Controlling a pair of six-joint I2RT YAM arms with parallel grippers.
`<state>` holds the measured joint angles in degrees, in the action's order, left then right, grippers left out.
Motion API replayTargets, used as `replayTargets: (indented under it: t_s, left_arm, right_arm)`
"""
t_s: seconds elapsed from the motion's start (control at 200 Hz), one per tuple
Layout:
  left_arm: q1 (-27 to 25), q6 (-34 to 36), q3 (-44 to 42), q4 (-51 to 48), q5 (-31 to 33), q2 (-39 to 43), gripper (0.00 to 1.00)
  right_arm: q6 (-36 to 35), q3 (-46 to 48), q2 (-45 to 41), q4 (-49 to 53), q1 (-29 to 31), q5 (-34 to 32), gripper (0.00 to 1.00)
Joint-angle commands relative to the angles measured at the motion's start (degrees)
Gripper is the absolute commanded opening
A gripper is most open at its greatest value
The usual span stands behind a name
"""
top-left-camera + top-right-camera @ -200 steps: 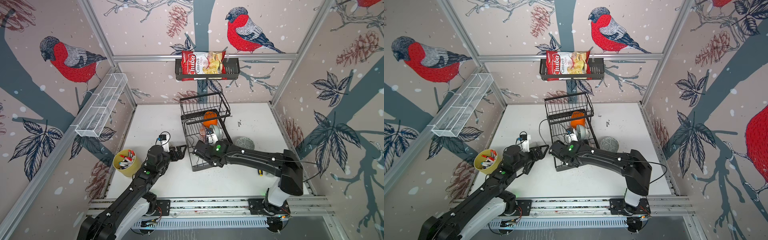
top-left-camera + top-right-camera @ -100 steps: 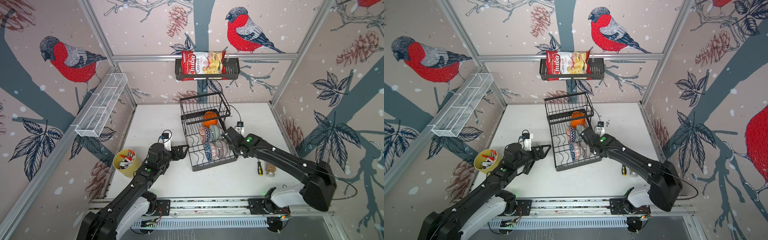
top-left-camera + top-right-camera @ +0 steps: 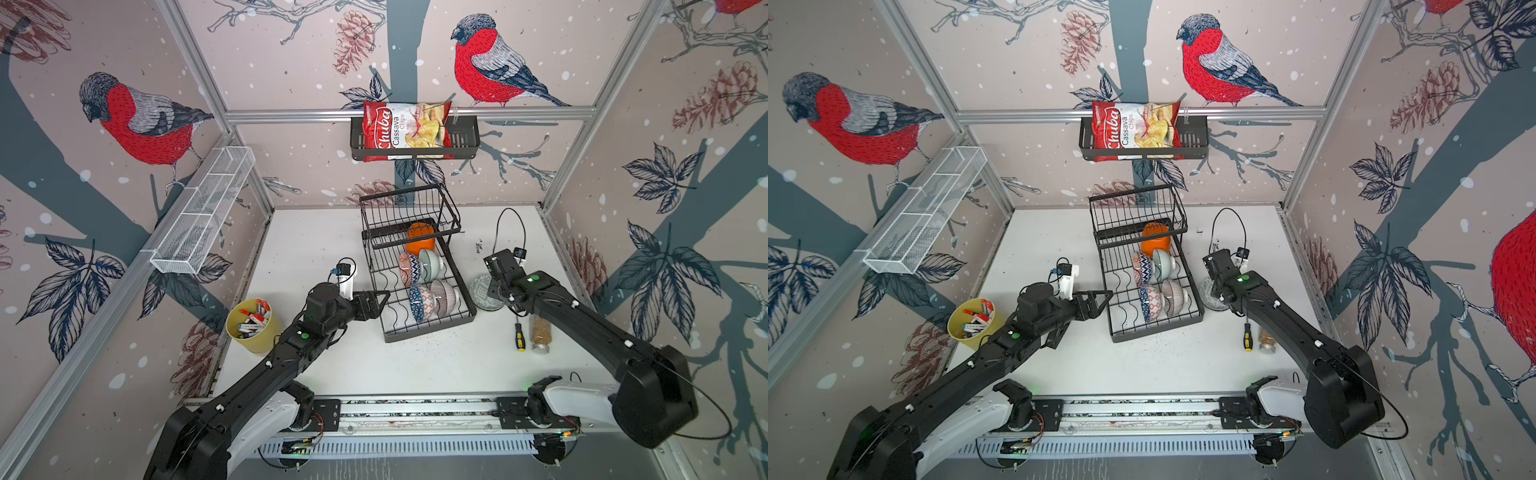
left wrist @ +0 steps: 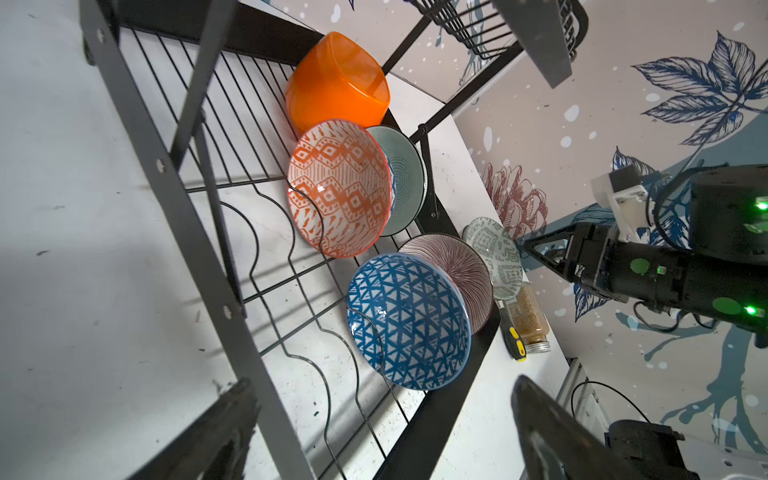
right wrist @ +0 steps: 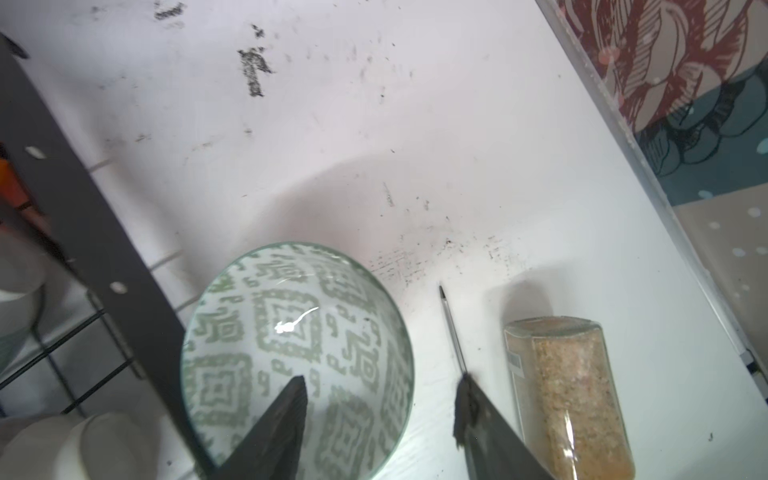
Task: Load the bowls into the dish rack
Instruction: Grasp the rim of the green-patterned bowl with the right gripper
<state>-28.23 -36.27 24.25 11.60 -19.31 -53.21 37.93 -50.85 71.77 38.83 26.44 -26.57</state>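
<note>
You have five bowls propped on edge in the dish rack [image 3: 430,328]: the orange bowl [image 3: 419,241] at its raised-basket end, then the red-patterned bowl [image 3: 408,268] beside the mint bowl [image 3: 432,264], then the blue-patterned bowl [image 3: 417,305] beside the striped bowl [image 3: 445,296]. The grey-green bowl [image 5: 297,353] sits upright on the table [image 5: 415,145], just outside the rack's rail on your right arm's side. Both top views hide much of it under that arm, but the right wrist view shows your right gripper [image 5: 382,378] partly spread astride its rim, with one finger [image 5: 286,415] over the inside and the other outside; you cannot tell whether either touches. A screwdriver [image 5: 453,332] and a spice jar [image 5: 569,395] lie beyond that bowl, away from the rack. Your left gripper [image 4: 382,380] is spread wide and empty, just off the rack's opposite rail, and its wrist view shows the bowls' patterned insides
</note>
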Motion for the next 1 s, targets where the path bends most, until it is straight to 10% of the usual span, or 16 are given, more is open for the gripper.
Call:
replayTargets:
  t_s: [0.0, 0.991]
  left_arm:
    - [-0.59, -0.54, 0.52, 3.60, -0.18, -1.22, 0.95]
    - [-0.87, -1.46, 1.31, 3.97, 0.95, -4.53, 0.95]
  right_arm:
    - [-1.17, 1.52, -1.50, -2.53, -1.85, 2.05, 0.59]
    - [-3.23, 7.87, 2.96, -13.25, -8.66, 9.43, 0.13]
